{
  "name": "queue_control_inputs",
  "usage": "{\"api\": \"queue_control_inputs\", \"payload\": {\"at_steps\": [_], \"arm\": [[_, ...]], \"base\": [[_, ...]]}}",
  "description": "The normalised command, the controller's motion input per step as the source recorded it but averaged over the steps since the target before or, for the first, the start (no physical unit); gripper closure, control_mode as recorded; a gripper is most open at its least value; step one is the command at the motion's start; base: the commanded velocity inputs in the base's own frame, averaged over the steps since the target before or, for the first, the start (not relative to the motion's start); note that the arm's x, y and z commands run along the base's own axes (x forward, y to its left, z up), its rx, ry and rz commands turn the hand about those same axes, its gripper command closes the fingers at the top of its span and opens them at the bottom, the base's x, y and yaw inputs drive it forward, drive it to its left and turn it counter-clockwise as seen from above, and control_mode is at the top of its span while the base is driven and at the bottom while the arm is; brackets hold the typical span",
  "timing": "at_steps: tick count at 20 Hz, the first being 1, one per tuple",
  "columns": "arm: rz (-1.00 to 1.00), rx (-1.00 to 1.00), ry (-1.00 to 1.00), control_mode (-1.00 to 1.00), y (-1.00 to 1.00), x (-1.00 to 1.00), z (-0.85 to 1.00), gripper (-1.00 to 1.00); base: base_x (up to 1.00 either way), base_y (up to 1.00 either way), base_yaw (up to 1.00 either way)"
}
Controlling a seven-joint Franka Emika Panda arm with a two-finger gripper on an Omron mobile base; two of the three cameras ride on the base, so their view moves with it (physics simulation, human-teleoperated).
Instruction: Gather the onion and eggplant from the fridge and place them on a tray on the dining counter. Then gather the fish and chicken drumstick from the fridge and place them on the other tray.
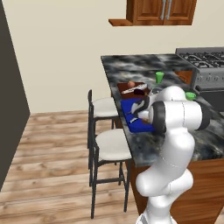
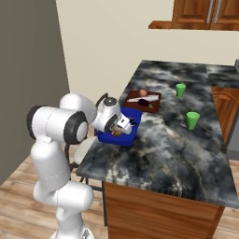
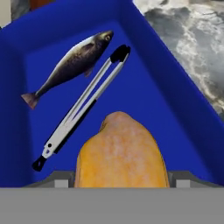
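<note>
1. The dining counter (image 2: 177,135) is a dark marbled stone slab on a wood base, in a kitchen with cream walls, plank flooring and wooden wall cabinets (image 1: 162,11); a stove (image 1: 205,65) adjoins its far end.
2. Two trays sit side by side near the stool edge: a blue tray (image 3: 175,92) and a brown tray (image 2: 156,97); two green cups (image 2: 192,120) stand well apart; two round white-seated stools (image 1: 113,144) with black frames wait alongside.
3. In the blue tray lie a slim, silvery-brown fish (image 3: 70,63), metal tongs (image 3: 83,107) with black tips, and a plump golden chicken drumstick (image 3: 120,153).
4. The brown tray holds a round onion (image 2: 142,92) and a dark eggplant (image 2: 145,102).
5. The gripper (image 2: 125,125) hangs over the blue tray, jaws spread on either side of the drumstick; whether they touch it I cannot tell.
</note>
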Motion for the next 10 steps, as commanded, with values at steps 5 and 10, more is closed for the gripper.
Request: {"api": "queue_control_inputs", "payload": {"at_steps": [5,10], "arm": [[0.0,0.0,0.01,-1.0,-0.07,0.44,-0.33,1.0],[0.0,0.0,0.0,-1.0,-0.07,0.44,-0.3,1.0]], "base": [[0.0,0.0,0.0],[0.0,0.0,0.0]]}}
